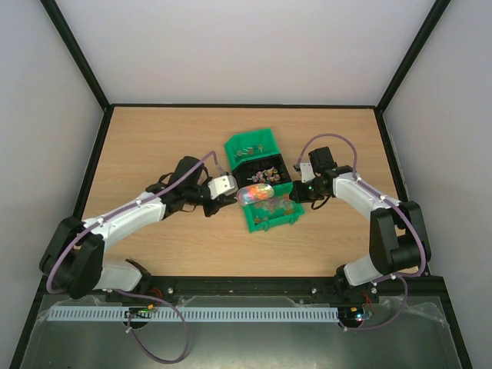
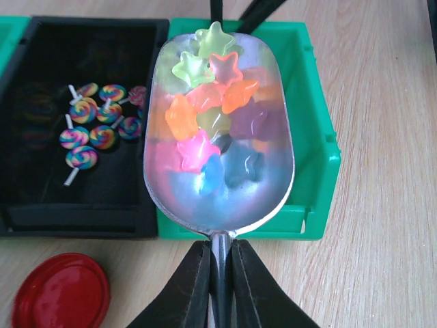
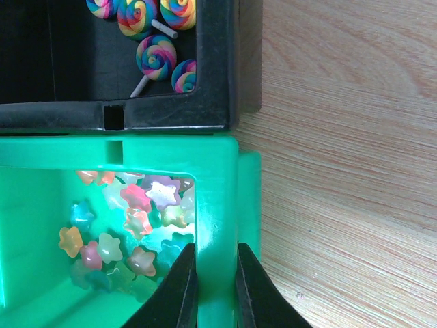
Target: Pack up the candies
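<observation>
A silver metal scoop (image 2: 225, 205) is heaped with the candies (image 2: 212, 102), small translucent stars in pink, orange, yellow and blue. It hangs level over a green bin (image 2: 315, 164). My left gripper (image 2: 220, 249) is shut on the scoop's thin handle. More star candies (image 3: 130, 225) lie in that green bin (image 3: 215, 198), and my right gripper (image 3: 216, 256) is shut on its wall, one finger inside and one outside. In the top view the scoop (image 1: 257, 193) sits between the left gripper (image 1: 231, 192) and the right gripper (image 1: 296, 192).
A black bin (image 2: 82, 219) holding swirl lollipops (image 2: 95, 126) stands against the green one. A red round lid (image 2: 61, 290) lies on the wood beside the black bin. Another green bin (image 1: 250, 144) stands behind them. Bare wooden table (image 3: 341, 137) lies to the right.
</observation>
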{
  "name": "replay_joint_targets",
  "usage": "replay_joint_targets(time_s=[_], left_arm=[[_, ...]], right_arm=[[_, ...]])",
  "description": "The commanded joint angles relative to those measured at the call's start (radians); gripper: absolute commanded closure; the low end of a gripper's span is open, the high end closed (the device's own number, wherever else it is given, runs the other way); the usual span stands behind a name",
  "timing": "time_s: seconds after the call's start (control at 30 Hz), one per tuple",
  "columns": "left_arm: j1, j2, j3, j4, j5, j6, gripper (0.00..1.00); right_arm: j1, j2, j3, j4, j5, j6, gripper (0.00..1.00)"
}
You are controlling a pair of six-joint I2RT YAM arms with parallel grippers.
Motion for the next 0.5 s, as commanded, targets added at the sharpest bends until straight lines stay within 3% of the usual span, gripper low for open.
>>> replay_joint_targets(time_s=[0.0, 0.23, 0.47], left_arm=[[0.036, -0.078, 0.011, -0.011, 0.071, -0.008, 0.98], [0.161, -0.208, 0.063, -0.177, 0.098, -0.011, 0.98], [0.33, -0.286, 0.157, -0.474, 0.118, 0.093, 0.98]], right_arm=[[-0.007, -0.011, 0.018, -0.049, 0.014, -0.015, 0.99], [-0.008, -0.023, 0.015, -0.048, 0.021, -0.013, 0.99], [-0.008, -0.015, 0.02, -0.041, 0.017, -0.006, 0.99]])
